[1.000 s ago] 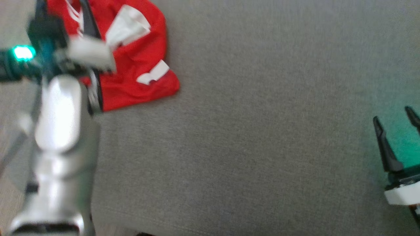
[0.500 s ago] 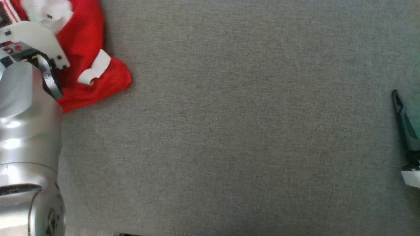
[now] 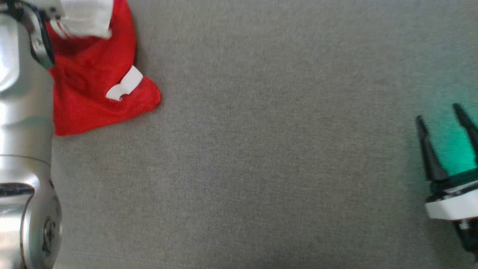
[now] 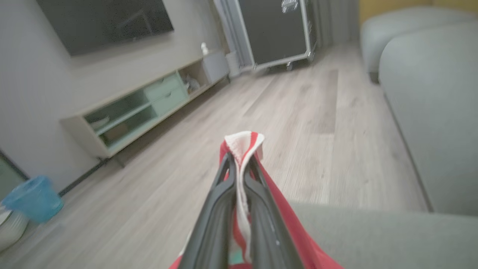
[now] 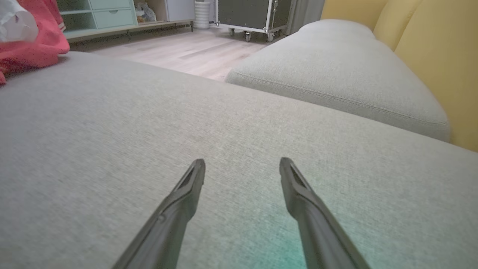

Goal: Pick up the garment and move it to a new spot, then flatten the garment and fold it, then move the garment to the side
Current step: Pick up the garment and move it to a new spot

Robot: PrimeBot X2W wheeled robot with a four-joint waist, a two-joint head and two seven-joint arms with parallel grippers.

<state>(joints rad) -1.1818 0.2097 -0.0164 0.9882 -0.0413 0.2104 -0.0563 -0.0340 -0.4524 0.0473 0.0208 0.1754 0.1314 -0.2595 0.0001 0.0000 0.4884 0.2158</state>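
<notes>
Since a second ago the left gripper point(image 4: 241, 163) has gone from wide apart to closed. The garment point(image 3: 93, 97), which lay flatter then, is now bunched and drawn up toward 11 o'clock of the head view. In the left wrist view the two dark fingers point(image 4: 216, 209) pinch a red-and-white striped edge of the cloth, which pokes out past their tips. Red fabric falls away toward 6 o'clock. Behind it lie a pale wooden floor point(image 4: 298, 112), a low cabinet point(image 4: 142, 108) at 10 o'clock, a blue bin point(image 4: 33, 198) at 8 o'clock and a black wheeled case point(image 4: 276, 30) at 12 o'clock.

In the head view the garment sits at 10 o'clock on the grey cushion point(image 3: 261, 157). Its lower corner rests on the cushion, and a white patch point(image 3: 125, 84) shows on the red. The silver left forearm point(image 3: 22, 112) covers its 9 o'clock side.

The right gripper point(image 3: 438, 113) is at 4 o'clock, well apart from the garment, its fingers spread wide and holding nothing. A green glow falls on the cushion beside it. In the right wrist view those fingers stand apart over bare grey cushion. The garment is at 10 o'clock, a second grey cushion point(image 5: 336, 67) at 1 o'clock and a yellow backrest point(image 5: 440, 56) at 2 o'clock.
</notes>
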